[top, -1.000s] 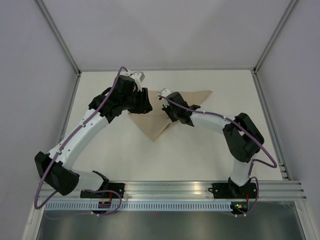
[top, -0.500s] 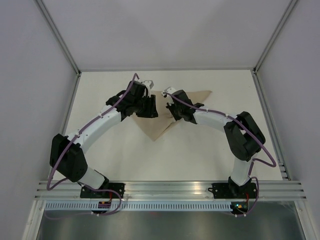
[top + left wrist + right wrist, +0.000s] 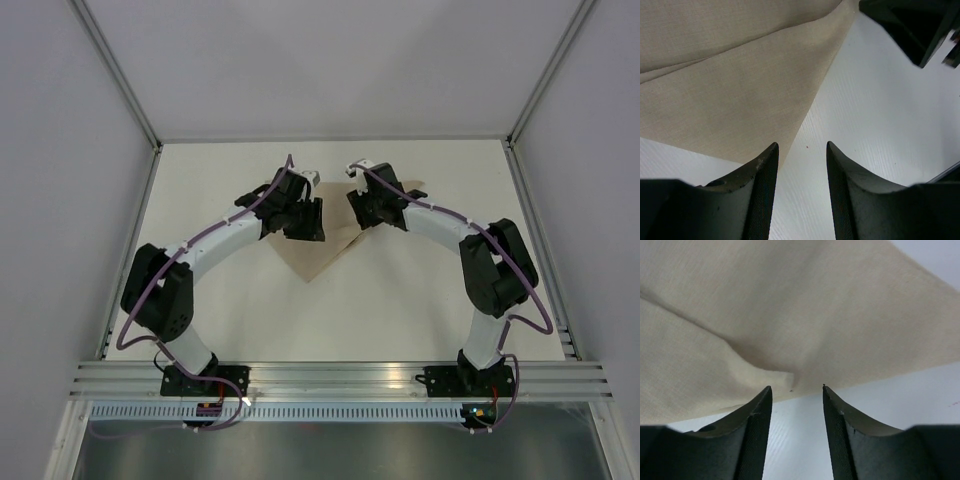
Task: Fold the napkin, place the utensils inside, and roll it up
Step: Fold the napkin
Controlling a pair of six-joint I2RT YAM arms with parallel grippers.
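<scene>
Where the napkin lies: flat on the far half of the table [image 3: 420,290], between my two wrists, with both of them partly over it.
Napkin [image 3: 325,252] shape: folded to a triangle, long edge on the far side, point towards my bases.
Napkin cloth: plain tan-beige, matte, with a fine even weave that shows close up [image 3: 730,90].
Napkin folds: a soft raised ridge runs across the cloth in my left wrist view. My right wrist view [image 3: 790,305] shows a shallow crease and a small pucker at the cloth's near edge.
Left gripper [image 3: 312,218]: fingers spread with nothing between them [image 3: 800,147]. Bare table shows in the gap, and the napkin's slanting edge runs up just beside my left fingertip.
Right gripper [image 3: 362,210]: fingers likewise apart and empty [image 3: 796,390]. The napkin's edge lies just beyond the tips, and I cannot tell whether they touch it.
Fingers [image 3: 762,200]: dark, matte, with curved inner faces and a fine ribbed grip texture.
Table surface: white, with faint parallel lines in it [image 3: 880,125].
Cables [image 3: 215,232]: thin, purple, running along my white arm links.
</scene>
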